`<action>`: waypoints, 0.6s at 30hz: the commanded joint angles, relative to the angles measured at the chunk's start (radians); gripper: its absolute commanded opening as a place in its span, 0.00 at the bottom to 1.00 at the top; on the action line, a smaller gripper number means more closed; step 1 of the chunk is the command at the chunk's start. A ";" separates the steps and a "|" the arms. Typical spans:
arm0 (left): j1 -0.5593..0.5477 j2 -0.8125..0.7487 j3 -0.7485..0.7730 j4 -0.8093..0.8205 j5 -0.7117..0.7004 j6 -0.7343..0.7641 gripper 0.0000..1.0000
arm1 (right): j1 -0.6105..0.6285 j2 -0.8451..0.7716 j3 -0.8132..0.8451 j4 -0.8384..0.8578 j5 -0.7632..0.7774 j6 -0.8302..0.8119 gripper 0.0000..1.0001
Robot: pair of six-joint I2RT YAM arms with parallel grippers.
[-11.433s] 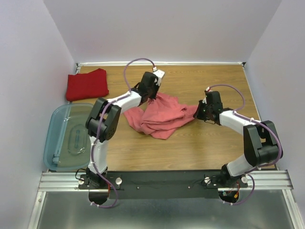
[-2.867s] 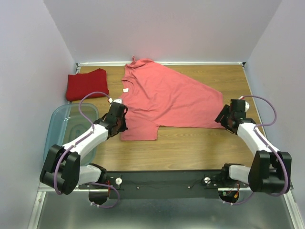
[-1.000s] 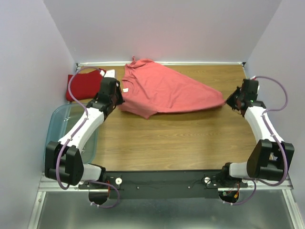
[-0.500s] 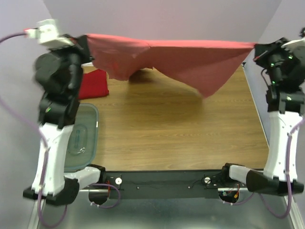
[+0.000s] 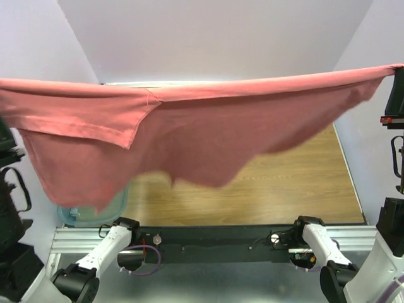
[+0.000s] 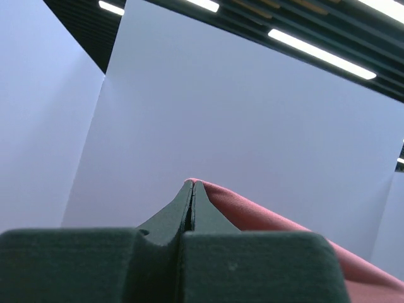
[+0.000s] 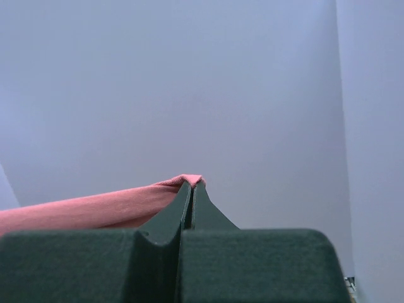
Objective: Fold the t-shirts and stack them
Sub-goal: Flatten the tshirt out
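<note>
The salmon-pink t-shirt hangs stretched in the air across the whole top view, with its lower edge drooping over the table. My left gripper is shut on one corner of it, and the pink cloth runs off to the right of the fingers. The right gripper is shut on the opposite corner, with cloth trailing to the left. Both wrists point up toward the walls. In the top view the right arm shows at the right edge and the left arm at the left edge. The darker red t-shirt is hidden behind the raised cloth.
Wooden table shows below the hanging shirt on the right. A sliver of the bluish plastic bin peeks out under the cloth at the left. The metal rail with both arm bases runs along the near edge.
Both arms have risen and spread further apart, pulling the pink shirt up closer to the camera. It now covers the red shirt and most of the bin.
</note>
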 commanded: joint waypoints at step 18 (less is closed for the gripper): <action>0.015 0.713 -0.768 0.343 0.123 0.005 0.00 | -0.006 0.546 -0.704 0.183 -0.205 -0.051 0.00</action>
